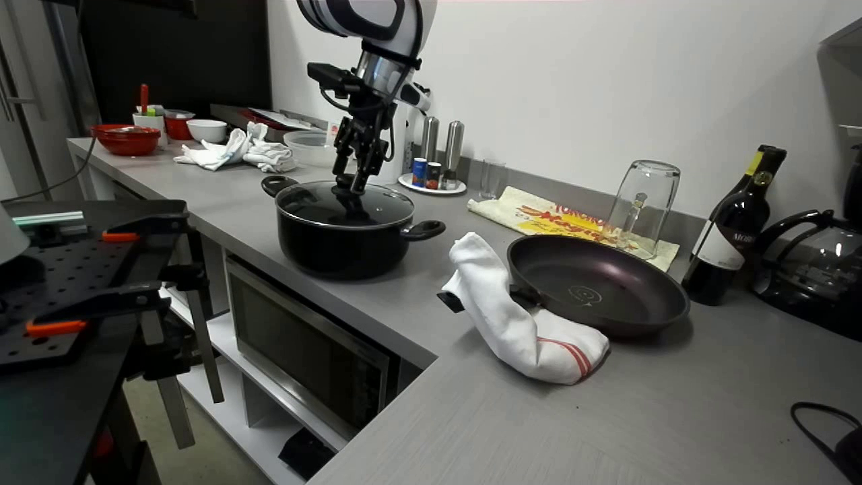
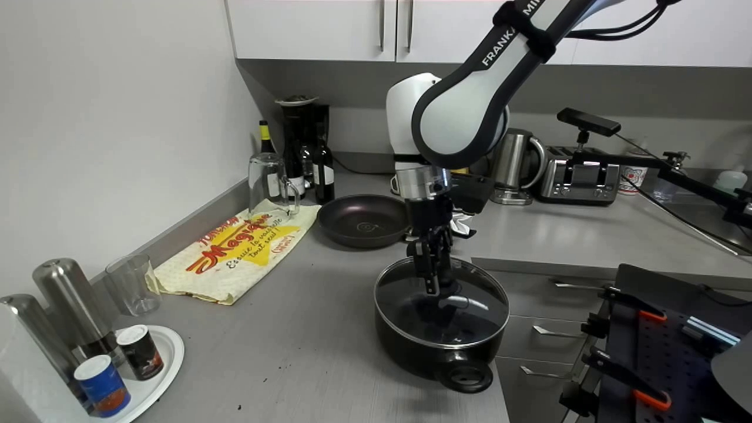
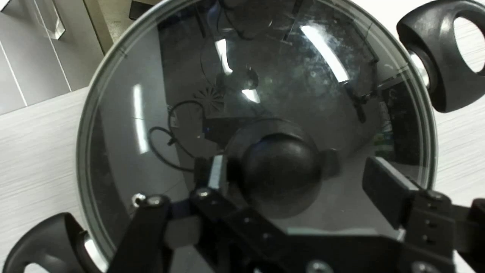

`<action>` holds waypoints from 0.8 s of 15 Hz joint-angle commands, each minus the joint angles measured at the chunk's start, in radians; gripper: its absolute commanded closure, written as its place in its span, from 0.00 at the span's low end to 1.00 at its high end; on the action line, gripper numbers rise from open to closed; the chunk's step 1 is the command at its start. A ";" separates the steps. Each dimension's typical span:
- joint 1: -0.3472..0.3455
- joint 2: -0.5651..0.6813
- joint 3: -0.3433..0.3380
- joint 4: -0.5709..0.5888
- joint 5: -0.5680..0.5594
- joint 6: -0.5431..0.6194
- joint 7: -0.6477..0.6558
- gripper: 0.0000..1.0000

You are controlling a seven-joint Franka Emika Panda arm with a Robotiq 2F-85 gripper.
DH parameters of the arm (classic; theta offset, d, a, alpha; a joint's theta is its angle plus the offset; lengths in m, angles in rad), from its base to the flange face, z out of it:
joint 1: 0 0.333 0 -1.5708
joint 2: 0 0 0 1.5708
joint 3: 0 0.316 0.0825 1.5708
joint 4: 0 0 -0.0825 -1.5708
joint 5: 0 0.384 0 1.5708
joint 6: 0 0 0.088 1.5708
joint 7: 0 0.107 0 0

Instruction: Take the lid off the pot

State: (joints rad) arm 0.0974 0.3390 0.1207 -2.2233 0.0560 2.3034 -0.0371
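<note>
Black and low, the pot point(image 1: 342, 248) stands on the grey bench point(image 1: 606, 431) with its glass lid point(image 2: 437, 318) seated on the rim, a black knob point(image 3: 282, 167) at the centre. The fingers point(image 3: 384, 191) are spread, one on either side of that knob; whether either touches it I cannot tell. Above, the white arm point(image 2: 453, 120) carries "FRANKA" on its dark stripe and, past a black strap point(image 2: 523, 29), the letters "MI". A printed cloth point(image 2: 235, 252) has the boldest lettering: "TORCHON" and "Magique" in red, then "Essuie la vaisselle tout seul!" in smaller dark script. A glass mug point(image 2: 267, 185) stands on one end of it. Next to the cloth, a dark frying pan point(image 1: 606, 276) bears a round emblem, its detail unclear, and a white towel point(image 1: 515, 337) with red stripes lies over the handle. A wine bottle point(image 1: 734, 225) near the pan shows "MORO" on its label, the ending unclear. On a white plate point(image 2: 171, 357), the print on a blue shaker point(image 2: 103, 385) and a black shaker point(image 2: 140, 353) cannot be made out.
</note>
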 commanded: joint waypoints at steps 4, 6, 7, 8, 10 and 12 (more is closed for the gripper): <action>-0.009 0.008 0.002 0.017 0.010 0.012 -0.020 0.66; -0.008 0.005 0.003 0.016 0.012 0.012 -0.019 0.74; -0.008 0.004 0.003 0.015 0.012 0.013 -0.020 0.74; -0.008 0.002 0.004 0.013 0.013 0.013 -0.020 0.74; -0.006 -0.020 0.008 -0.001 0.016 0.008 -0.017 0.74; 0.001 -0.060 0.011 -0.027 0.010 0.003 -0.006 0.74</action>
State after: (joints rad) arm 0.0903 0.3369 0.1228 -2.2138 0.0564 2.3035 -0.0376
